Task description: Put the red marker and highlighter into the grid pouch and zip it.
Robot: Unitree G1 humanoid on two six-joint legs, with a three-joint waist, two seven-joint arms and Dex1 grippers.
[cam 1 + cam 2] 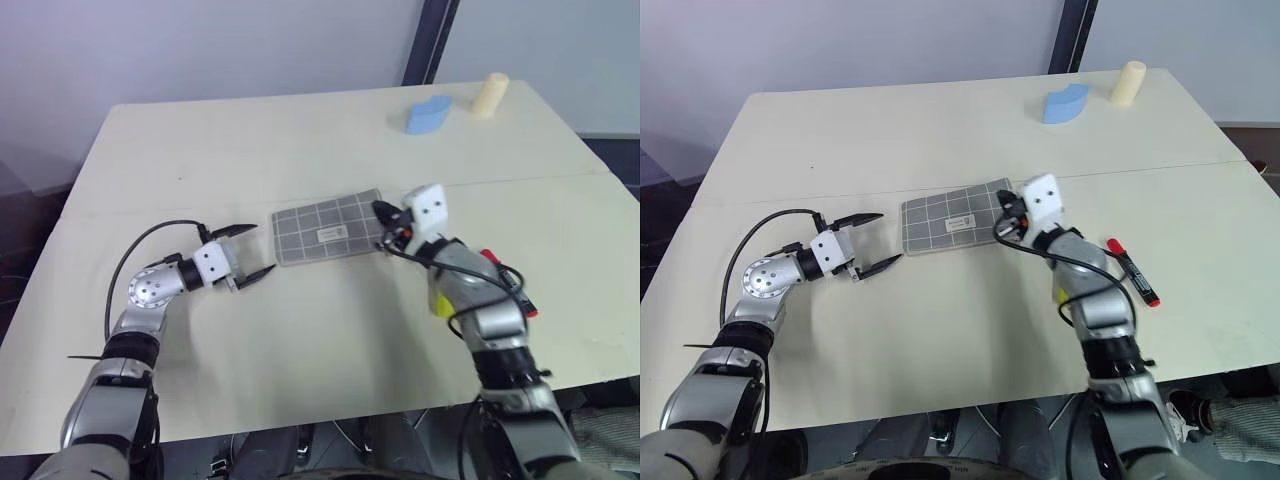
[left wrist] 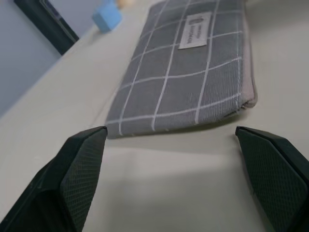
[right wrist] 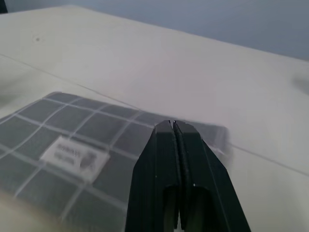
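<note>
We see the grid pouch (image 1: 954,222) flat mid-desk (image 1: 940,120), long axis running left-right. Left end effector (image 1: 872,243) gapes wide at its left end, empty; right end effector (image 1: 1002,224) is pinched together at the pouch's right end. The red marker (image 1: 1132,270) lies beside our right arm, red cap pointing away.

Both arms are silver-grey metal with black joint sections, and loose black cables loop beside each forearm. Each wrist carries a small white block with dark screw holes. The left gripper (image 1: 250,252) and right gripper (image 1: 1002,223) have black, tapering fingers with a fine cross-hatched texture.
</note>
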